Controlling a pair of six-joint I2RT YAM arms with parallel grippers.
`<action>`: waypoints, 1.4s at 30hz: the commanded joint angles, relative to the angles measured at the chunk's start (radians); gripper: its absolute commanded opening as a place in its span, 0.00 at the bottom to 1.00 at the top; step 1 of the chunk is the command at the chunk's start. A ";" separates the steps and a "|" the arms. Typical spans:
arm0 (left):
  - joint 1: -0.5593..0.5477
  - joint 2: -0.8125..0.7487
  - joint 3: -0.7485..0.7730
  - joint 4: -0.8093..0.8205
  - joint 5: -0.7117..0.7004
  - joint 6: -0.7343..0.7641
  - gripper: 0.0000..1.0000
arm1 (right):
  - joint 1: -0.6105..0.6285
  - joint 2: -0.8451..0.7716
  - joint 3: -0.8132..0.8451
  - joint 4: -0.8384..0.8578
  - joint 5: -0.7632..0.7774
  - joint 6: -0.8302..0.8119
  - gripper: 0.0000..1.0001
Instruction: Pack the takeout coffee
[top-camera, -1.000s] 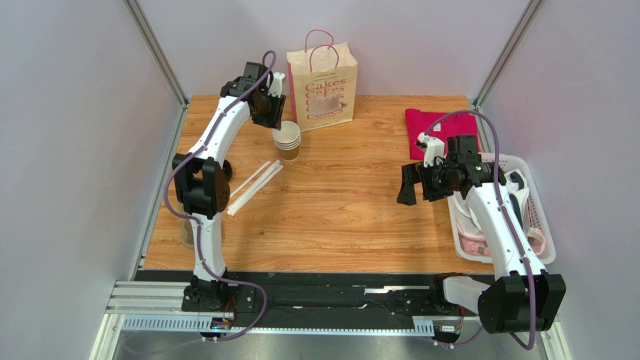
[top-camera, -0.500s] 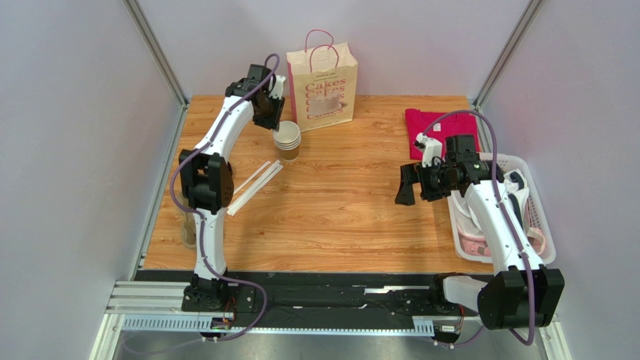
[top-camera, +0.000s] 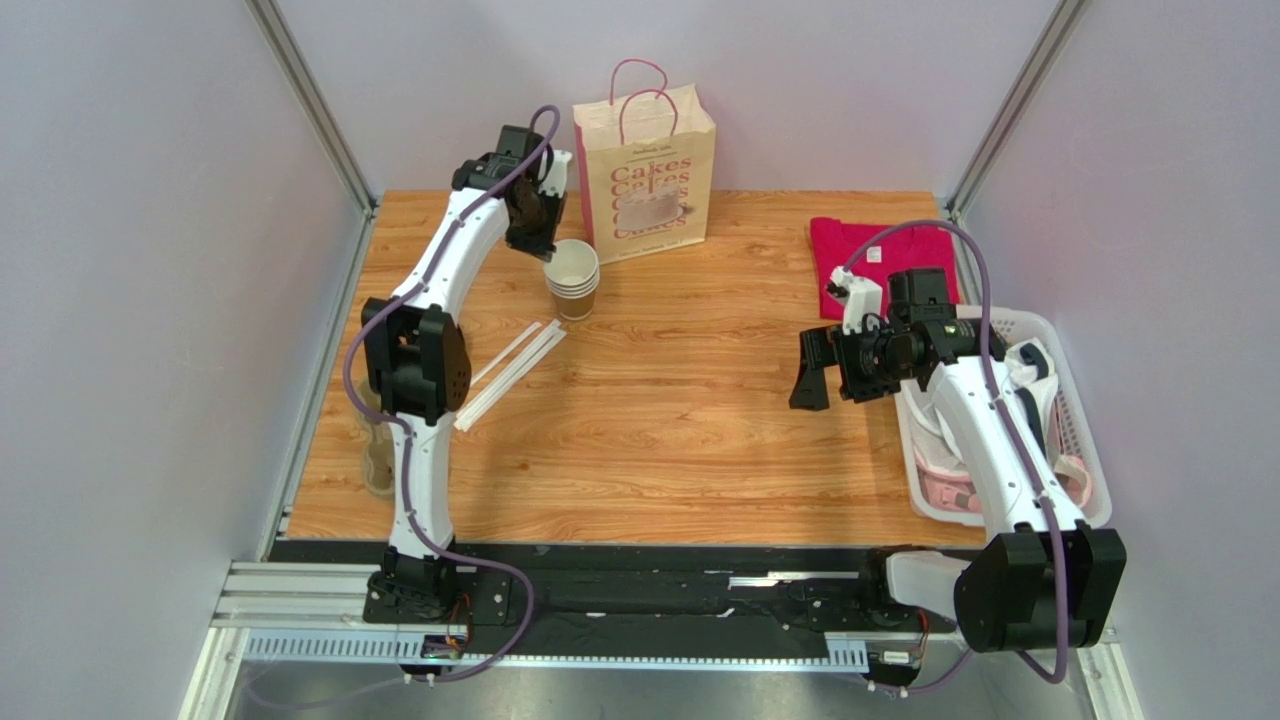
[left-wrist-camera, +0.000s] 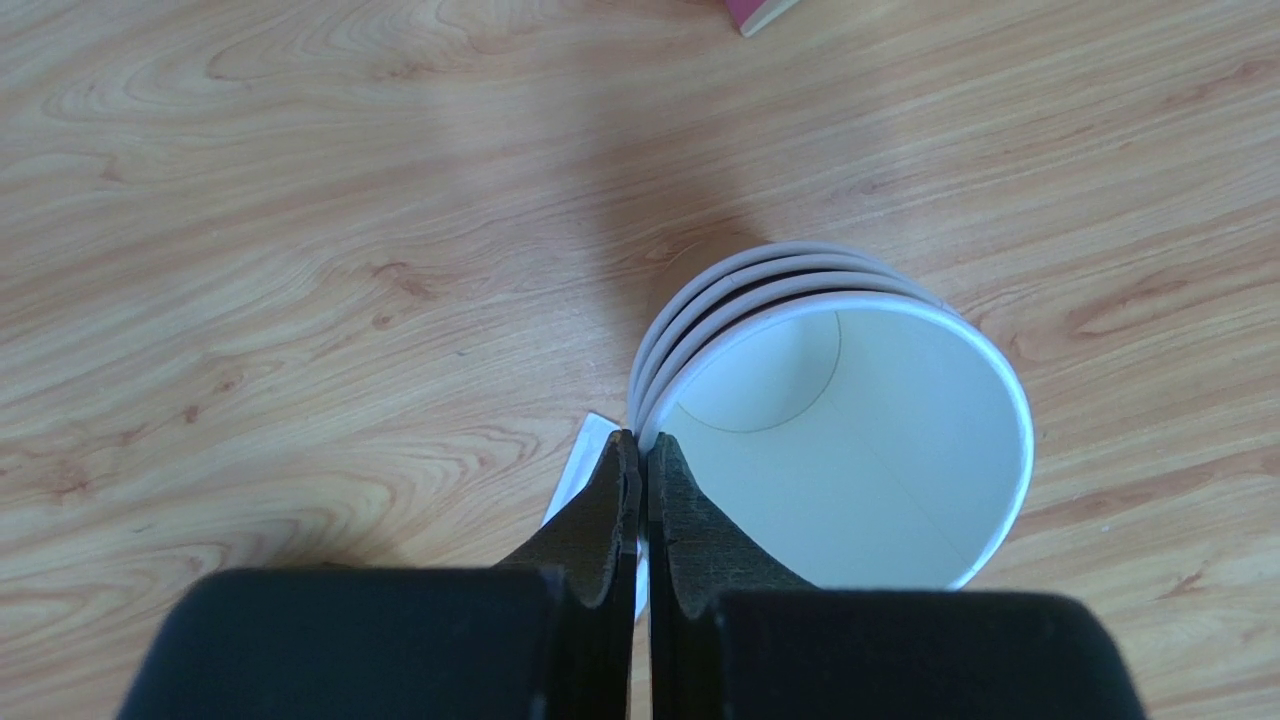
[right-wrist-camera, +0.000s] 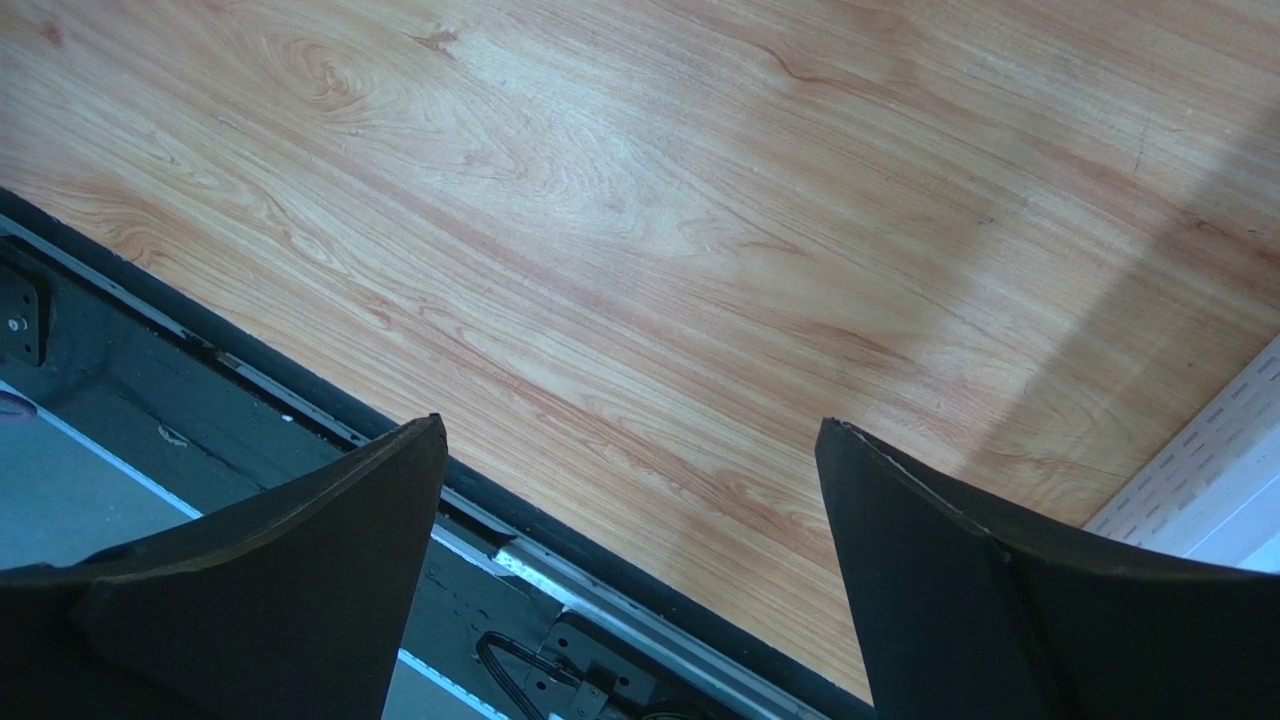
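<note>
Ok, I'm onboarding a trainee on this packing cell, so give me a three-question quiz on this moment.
1. True or false: the right tool is shut on a cup.
2. What does the left tool pinch? A) the paper bag B) the rim of the top cup C) the white basket
3. What colour is the folded cloth?
Key: 1 false; 2 B; 3 pink.

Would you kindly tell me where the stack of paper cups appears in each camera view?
Top external: stack of paper cups left of centre toward the back of the wooden tabletop, under the left claw.
Left wrist: right of centre, the claw shut on its top rim.
Right wrist: not in it.
Shared landmark: that tabletop.
</note>
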 joint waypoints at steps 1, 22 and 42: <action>0.003 -0.049 0.058 -0.036 0.000 0.005 0.00 | 0.004 0.003 0.009 0.011 -0.022 0.003 1.00; -0.009 -0.361 -0.401 0.091 0.272 -0.137 0.00 | 0.234 0.301 0.286 0.453 -0.235 0.378 0.75; -0.229 -0.573 -0.738 0.263 0.059 -0.245 0.00 | 0.479 0.497 0.406 0.498 -0.056 0.611 0.44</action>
